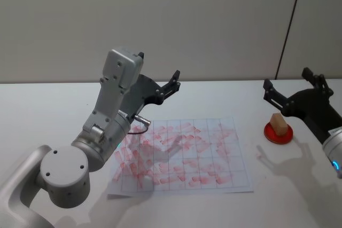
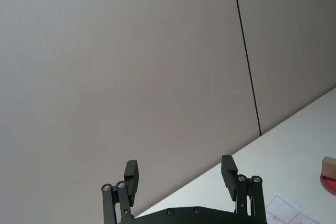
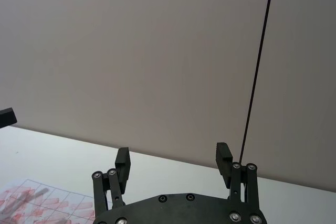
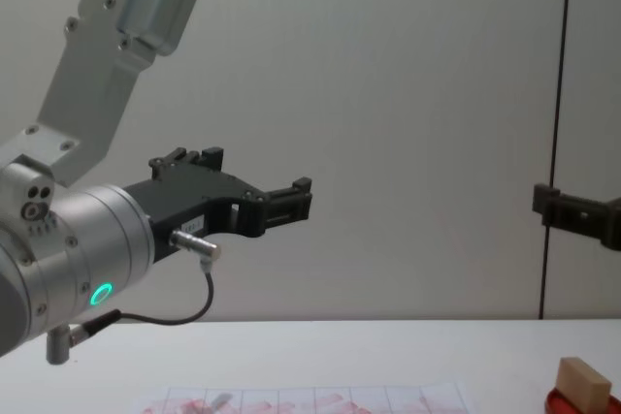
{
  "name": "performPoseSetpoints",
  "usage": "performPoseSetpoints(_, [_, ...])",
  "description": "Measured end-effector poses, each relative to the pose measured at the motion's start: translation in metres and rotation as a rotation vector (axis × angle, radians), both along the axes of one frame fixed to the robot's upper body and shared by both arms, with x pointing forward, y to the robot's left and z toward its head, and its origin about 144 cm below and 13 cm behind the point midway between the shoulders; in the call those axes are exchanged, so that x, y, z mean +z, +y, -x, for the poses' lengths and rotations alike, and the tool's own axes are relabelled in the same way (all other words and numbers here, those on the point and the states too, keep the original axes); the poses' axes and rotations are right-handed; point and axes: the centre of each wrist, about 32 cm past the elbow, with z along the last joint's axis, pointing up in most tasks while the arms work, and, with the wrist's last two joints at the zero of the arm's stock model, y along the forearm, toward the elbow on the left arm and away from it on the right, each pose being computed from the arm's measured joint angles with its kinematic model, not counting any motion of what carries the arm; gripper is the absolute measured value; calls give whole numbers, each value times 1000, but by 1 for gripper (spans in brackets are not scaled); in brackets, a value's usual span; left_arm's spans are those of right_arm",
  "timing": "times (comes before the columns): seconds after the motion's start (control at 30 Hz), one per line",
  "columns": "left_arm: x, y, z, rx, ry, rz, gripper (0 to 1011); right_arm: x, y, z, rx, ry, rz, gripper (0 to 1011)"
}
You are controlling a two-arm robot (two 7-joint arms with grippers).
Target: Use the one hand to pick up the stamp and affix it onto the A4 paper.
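The left gripper (image 1: 174, 81) sits at the middle of the head view, just above the top edge of the A4 paper (image 1: 181, 156). In the chest view it hangs at mid-height on the left, clear above the worktop (image 1: 48, 105). Its fingers (image 2: 131, 176) stand wide apart with nothing between them and touch nothing; behind the gap there are only the wall and part of the white worktop. A small pale label on the black body of this gripper is too small to read. A green ring glows on the silver arm (image 4: 100, 293) behind it.

The right gripper (image 1: 287, 83) is at the upper right of the head view. Its fingers (image 3: 223, 157) are likewise spread wide and empty, and it is held in the air.

The stamp (image 1: 278, 122), a small tan wooden block, stands on a flat red disc (image 1: 278, 134) at the right of the head view. It is just below the right gripper in the frame and apart from it, and it lies to the right of the paper without touching it. In the chest view the stamp shows in the lower right corner.

The paper lies flat at the lower centre, its grid of boxes filled with reddish-pink marks, none of them legible as writing.
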Motion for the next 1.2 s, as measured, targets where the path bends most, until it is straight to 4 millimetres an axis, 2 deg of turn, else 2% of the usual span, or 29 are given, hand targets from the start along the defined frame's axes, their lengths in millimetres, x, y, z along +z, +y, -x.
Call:
performPoseSetpoints(0.4, [0, 0, 0, 0, 0, 0, 1001, -1, -8, -13, -34, 42, -25, 1001])
performPoseSetpoints(0.67, [0, 0, 0, 0, 0, 0, 1001, -11, -12, -24, -68, 128, -38, 1001])
performPoseSetpoints(1.2, [0, 0, 0, 0, 0, 0, 1001, -26, -2, -32, -99, 267, 5, 1001])
